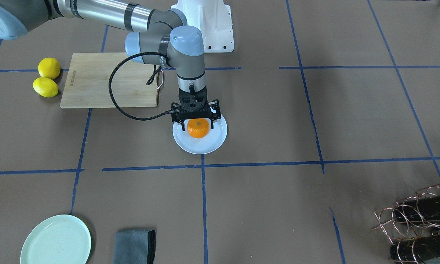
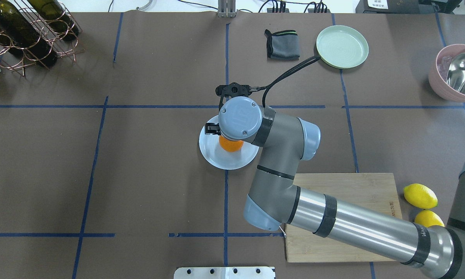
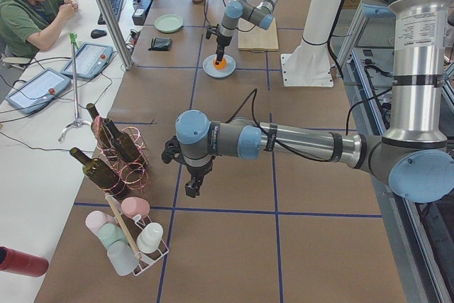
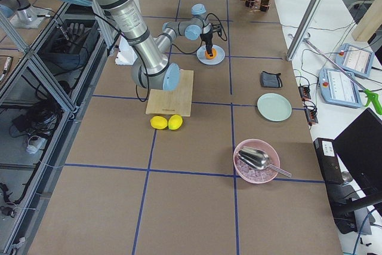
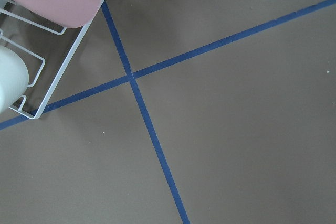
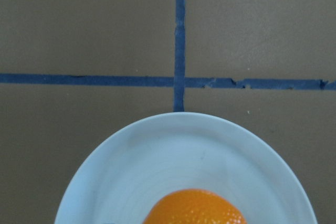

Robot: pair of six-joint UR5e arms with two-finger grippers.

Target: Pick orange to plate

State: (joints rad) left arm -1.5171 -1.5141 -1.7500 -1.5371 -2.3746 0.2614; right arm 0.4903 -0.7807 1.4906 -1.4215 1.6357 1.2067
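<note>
On the white plate point(image 1: 199, 146) at mid-table: one orange point(image 1: 198, 128), with the right gripper point(image 1: 197, 127) straddling it.

Nearest the front camera lie one mint-green plate point(image 1: 56, 240), one folded grey cloth point(image 1: 133, 246) and one copper wire rack point(image 1: 418, 220) holding dark bottles. Farther in, the single orange rests on the plate, and the right gripper hangs over it with its fingers spread to either side of the fruit. Beyond lies one wooden cutting board point(image 1: 106, 80) with two lemons point(image 1: 49, 68) beside it. The left gripper point(image 3: 193, 186) shows only in a side view; its fingers are wide apart.
</note>
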